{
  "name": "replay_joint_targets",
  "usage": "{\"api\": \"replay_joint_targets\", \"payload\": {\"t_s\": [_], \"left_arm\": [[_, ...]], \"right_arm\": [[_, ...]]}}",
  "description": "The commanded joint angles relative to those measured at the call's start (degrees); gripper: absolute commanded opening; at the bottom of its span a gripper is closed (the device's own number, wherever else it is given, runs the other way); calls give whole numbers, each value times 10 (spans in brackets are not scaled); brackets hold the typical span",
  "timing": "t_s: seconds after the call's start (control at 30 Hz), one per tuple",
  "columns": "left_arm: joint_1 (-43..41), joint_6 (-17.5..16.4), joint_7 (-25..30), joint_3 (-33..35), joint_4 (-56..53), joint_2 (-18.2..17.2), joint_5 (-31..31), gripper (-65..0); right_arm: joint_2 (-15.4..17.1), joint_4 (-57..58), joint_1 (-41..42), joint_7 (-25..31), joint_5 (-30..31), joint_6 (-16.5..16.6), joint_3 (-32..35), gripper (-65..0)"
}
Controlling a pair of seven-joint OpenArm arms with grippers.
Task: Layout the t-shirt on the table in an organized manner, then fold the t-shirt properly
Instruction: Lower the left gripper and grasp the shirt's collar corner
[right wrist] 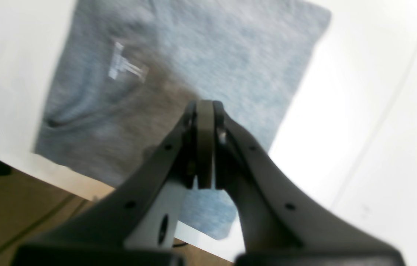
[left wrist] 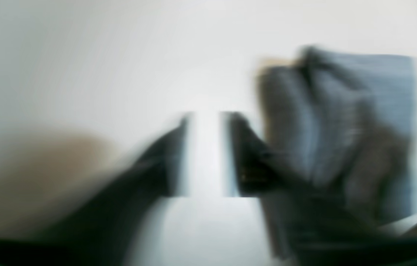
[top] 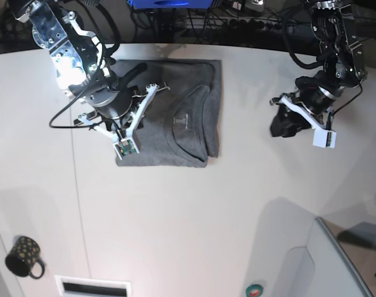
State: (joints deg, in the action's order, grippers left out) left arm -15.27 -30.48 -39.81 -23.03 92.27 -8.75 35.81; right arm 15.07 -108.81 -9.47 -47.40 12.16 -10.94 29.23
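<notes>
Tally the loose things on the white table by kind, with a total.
T-shirt: 1
Mug: 1
Total: 2

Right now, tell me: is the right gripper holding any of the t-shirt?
No. In the right wrist view the right gripper has its jaws shut on nothing, above the folded t-shirt lying flat on the table.
</notes>
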Motion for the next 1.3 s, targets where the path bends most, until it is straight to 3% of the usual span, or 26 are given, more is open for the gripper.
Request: {"api": "replay_joint_targets", "payload": {"t_s": [0.0, 0.07, 0.13, 0.23, 0.33, 0.7, 0.97, 1.27], "left_arm": [[-2, -4, 4, 13, -5, -4, 11, -209], [11, -4, 4, 43, -37, -4, 23, 0], [23, -7, 5, 72, -70, -4, 25, 0], [46, -39, 17, 123, -128, -3, 25, 0], [55, -66, 75, 164, -184, -3, 25, 0], [91, -68, 167, 264, -325, -1, 25, 0], [136, -66, 173, 264, -412, 27, 19, 0], [184, -65, 172, 264, -473, 26, 19, -583]], "right_arm": [[2, -9, 5, 13, 0, 2, -1, -650], [2, -9, 3, 13, 0, 2, -1, -650], [2, -9, 3, 13, 0, 2, 0, -650], [2, -9, 2, 13, 0, 2, 0, -650], [2, -9, 2, 13, 0, 2, 0, -650], [14, -9, 2, 13, 0, 2, 0, -650], [14, -9, 2, 13, 0, 2, -2, -650], [15, -9, 2, 14, -1, 2, -5, -650]]}}
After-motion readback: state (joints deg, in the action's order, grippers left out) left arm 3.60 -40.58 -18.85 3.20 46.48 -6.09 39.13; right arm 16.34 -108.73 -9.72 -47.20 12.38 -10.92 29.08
